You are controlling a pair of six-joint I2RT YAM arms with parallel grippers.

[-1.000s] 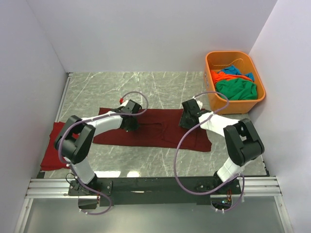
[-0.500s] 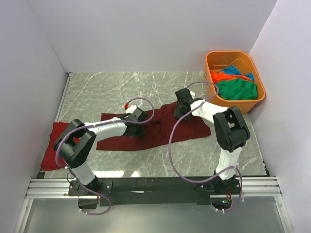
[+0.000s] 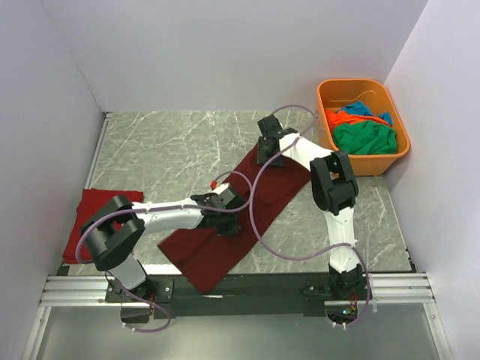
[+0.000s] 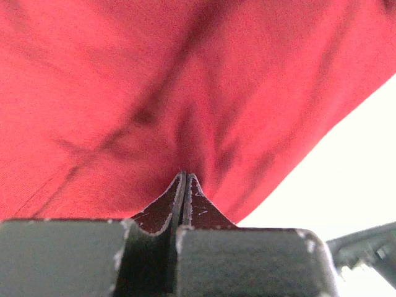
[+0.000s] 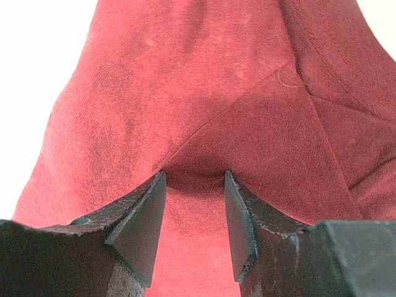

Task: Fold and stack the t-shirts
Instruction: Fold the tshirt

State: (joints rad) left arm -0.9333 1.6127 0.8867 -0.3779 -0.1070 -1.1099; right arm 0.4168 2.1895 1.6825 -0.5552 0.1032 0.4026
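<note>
A dark maroon t-shirt point(image 3: 283, 180) lies as a long diagonal strip from the table's middle back to the front edge. My left gripper point(image 3: 232, 217) is shut on its cloth near the strip's middle; the left wrist view shows the jaws pinched together point(image 4: 184, 176) on the maroon cloth point(image 4: 185, 93). My right gripper point(image 3: 268, 150) sits on the strip's far end; its jaws stand apart point(image 5: 195, 179) with creased cloth point(image 5: 185, 93) between them. A bright red t-shirt point(image 3: 90, 217) lies folded at the left.
An orange plastic tub point(image 3: 322, 112) stands at the back right, holding green point(image 3: 365, 139), orange point(image 3: 345, 118) and blue point(image 3: 364, 109) shirts. White walls close in on the left, back and right. The maroon strip's near end hangs over the front rail.
The maroon shirt has swung from lying across the table to a diagonal. My right gripper moved back and left with its end; my left gripper moved right and nearer.
</note>
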